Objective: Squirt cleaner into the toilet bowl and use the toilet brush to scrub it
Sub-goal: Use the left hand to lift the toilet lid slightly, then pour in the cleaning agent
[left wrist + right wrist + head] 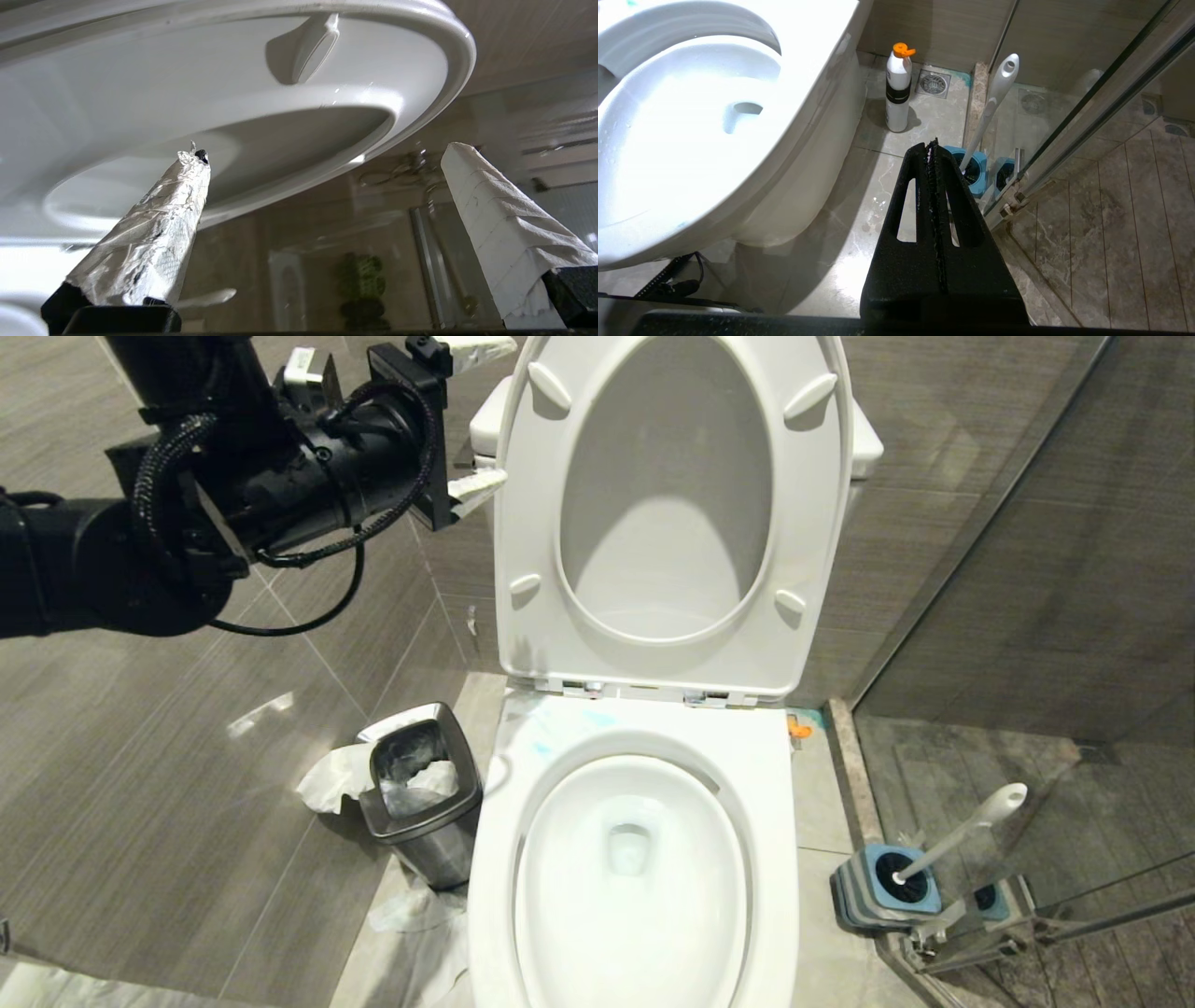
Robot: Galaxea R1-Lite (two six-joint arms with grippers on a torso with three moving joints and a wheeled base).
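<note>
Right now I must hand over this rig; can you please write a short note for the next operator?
Left gripper: open, holding nothing, raised beside the upturned seat and lid.
Right gripper: shut, holding nothing, parked low beside the toilet bowl.
Toilet brush: standing in its blue holder on the floor by the glass partition, untouched.
A white bottle with an orange cap stands on the floor next to the bowl.
Done: seat and lid are up; faint blue-green smears on the back of the rim.
Left: pick up the brush and scrub the bowl.
</note>
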